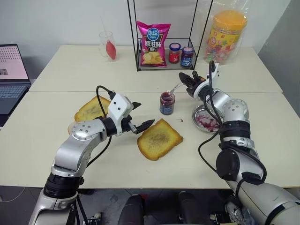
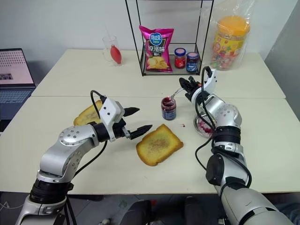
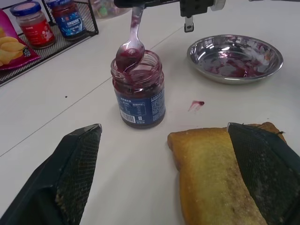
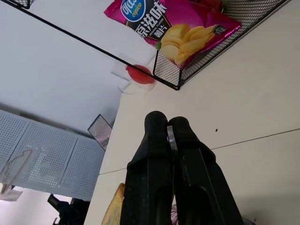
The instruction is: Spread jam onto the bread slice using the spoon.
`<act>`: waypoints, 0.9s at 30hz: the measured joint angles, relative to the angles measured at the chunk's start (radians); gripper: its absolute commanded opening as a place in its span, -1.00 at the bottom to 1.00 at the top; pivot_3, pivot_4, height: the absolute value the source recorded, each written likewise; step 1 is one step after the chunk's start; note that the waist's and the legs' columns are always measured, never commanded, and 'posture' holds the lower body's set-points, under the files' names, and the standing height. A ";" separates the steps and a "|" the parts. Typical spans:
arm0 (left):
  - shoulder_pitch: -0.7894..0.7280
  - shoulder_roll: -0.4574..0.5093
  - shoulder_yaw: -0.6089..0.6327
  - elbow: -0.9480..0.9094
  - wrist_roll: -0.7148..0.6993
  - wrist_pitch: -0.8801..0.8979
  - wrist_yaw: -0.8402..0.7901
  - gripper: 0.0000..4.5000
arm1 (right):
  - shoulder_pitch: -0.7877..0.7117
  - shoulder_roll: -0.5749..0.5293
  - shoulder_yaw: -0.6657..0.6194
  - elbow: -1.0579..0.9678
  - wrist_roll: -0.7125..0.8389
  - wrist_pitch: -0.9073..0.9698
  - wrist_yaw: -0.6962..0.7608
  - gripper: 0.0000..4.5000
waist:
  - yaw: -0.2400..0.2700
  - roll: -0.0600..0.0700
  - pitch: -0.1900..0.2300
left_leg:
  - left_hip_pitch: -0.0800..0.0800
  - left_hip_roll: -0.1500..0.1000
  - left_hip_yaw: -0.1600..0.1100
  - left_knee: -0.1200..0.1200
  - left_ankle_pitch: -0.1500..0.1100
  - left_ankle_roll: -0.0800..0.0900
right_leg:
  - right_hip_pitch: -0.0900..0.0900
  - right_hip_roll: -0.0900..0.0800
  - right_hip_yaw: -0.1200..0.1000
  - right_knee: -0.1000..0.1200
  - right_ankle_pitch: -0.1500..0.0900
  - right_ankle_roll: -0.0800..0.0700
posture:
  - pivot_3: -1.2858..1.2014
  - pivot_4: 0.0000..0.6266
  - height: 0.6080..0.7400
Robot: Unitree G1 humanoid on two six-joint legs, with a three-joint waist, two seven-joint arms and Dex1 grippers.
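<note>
The bread slice, golden with a browner centre, lies flat on the table near the front. My left gripper is open at the slice's left edge, one finger over the crust and the other finger off to the side. Behind the slice stands an open jar of dark red-purple jam. My right gripper is shut on the handle of the spoon. The spoon slants down, its jam-coated bowl at the jar's mouth.
A round steel dish smeared with jam sits right of the jar, and a jam drop marks the table. A second toast lies behind my left arm. A wire rack with chips and two jars, a glass and a candy tub stand at the back; a laptop is far left.
</note>
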 measured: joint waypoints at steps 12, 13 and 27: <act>0.066 0.063 0.078 -0.019 -0.058 0.000 -0.071 1.00 | 0.001 -0.022 -0.033 -0.242 0.190 0.210 -0.094 -0.99 | -0.002 0.000 0.000 | 0.000 0.000 0.000 0.000 0.000 0.000 | 0.000 0.000 0.000 0.000 0.000 0.000 | 0.03 -0.52 1.00; 0.086 0.077 0.092 -0.031 -0.073 0.001 -0.088 1.00 | 0.006 -0.022 -0.033 -0.283 0.218 0.237 -0.109 -0.99 | -0.002 0.000 0.000 | 0.000 0.000 0.000 -0.001 0.000 0.000 | 0.000 0.000 0.000 0.000 0.000 0.000 | 0.03 -0.52 1.00; 0.457 0.244 0.165 -0.131 -0.041 -0.195 -0.264 1.00 | 0.330 0.058 0.244 -0.710 0.310 0.351 -0.170 -0.99 | -0.003 0.000 0.000 | 0.001 0.002 0.000 -0.001 0.000 0.000 | -0.001 0.001 0.000 0.000 -0.004 -0.003 | 0.03 -0.52 1.00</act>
